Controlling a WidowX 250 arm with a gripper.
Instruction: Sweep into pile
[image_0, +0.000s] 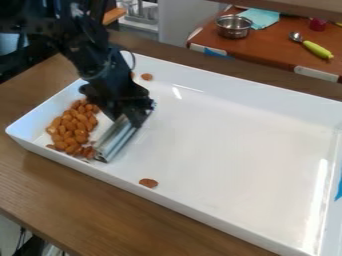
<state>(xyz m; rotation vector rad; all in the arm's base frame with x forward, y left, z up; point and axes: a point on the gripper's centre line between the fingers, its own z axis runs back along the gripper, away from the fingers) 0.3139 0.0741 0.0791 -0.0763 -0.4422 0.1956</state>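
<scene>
Now the gripper (137, 116) has the metal scraper (117, 139) clamped! Its long side slants between almond pile (72, 126) and stray almond (148, 183).

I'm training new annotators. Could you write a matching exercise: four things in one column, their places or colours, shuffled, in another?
1. Almond pile
2. Metal bar
3. Steel bowl
4. Spoon

A. Beside the teal cloth
B. Lime-green handle
C. Below the gripper
D. At the white tray's left end

Pairs: 1-D, 2-C, 3-A, 4-B
</scene>
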